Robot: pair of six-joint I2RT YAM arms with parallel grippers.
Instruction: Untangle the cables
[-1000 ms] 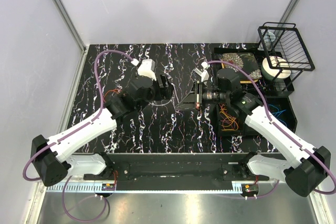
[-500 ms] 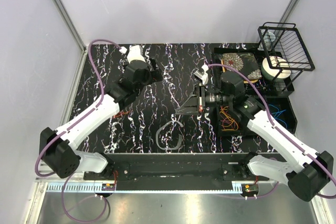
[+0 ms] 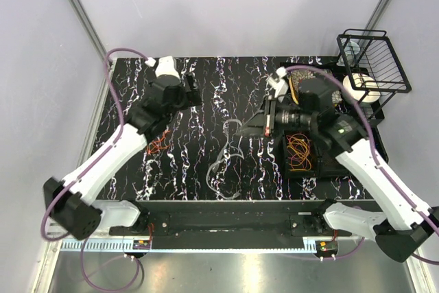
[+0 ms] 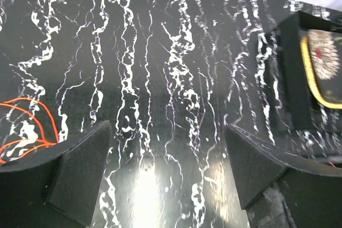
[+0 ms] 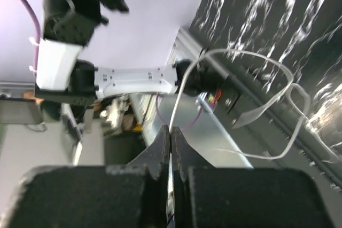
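Three cable groups show. One pale cable (image 5: 255, 114) is pinched between the clenched fingers of the right gripper (image 3: 247, 130). From the tips it hangs in loose loops down to the black marbled table (image 3: 206, 80), below and ahead of that gripper. One orange-red cable (image 3: 158, 143) lies loose on the table behind the left gripper (image 3: 192, 95), close beside its forearm. In the left wrist view it sits just outside that gripper's left finger (image 4: 80, 169), touching nothing. One bundle of orange cables (image 3: 298, 152) lies behind the right gripper, under its wrist. How many strands it holds cannot be told.

The left gripper is released, its two fingers spread wide over bare table with nothing between them.

There are two containers. The black tray (image 3: 302, 175) holds the orange bundle in its near compartment and a flower-patterned item (image 3: 305, 77) in its far one. The black wire rack (image 3: 363, 32) stands well off the right gripper's far side, with one white roll (image 3: 360, 87) at its foot. Whether the roll is inside the rack cannot be told.
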